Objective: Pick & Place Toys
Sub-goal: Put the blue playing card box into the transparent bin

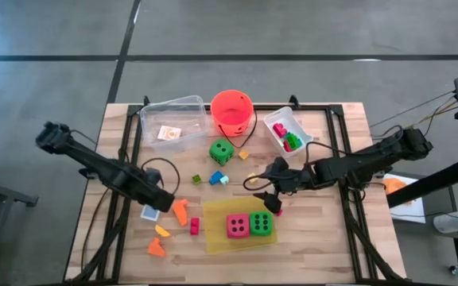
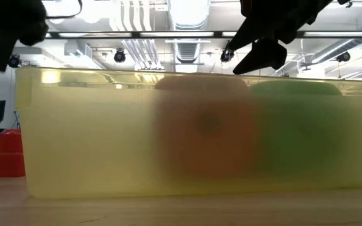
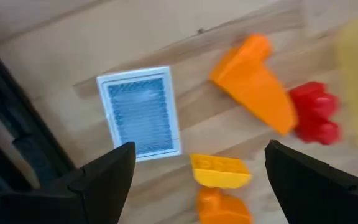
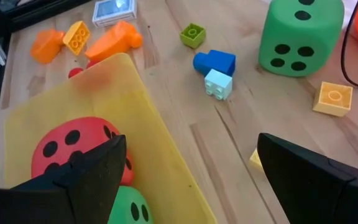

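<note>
A pink die and a green die lie in the flat yellow tray. A second green die rests on the table near the orange-red bucket. My left gripper is open and empty. It hovers over a blue card, a yellow brick, an orange shape and a red brick. My right gripper is open and empty above the tray's far edge. Blue, pale blue and small green bricks lie beyond it.
Two clear containers stand at the back: one holds a card, the other holds small bricks. More orange pieces lie near the front left. A yellow brick lies by the far green die. A black cable loops by the bucket.
</note>
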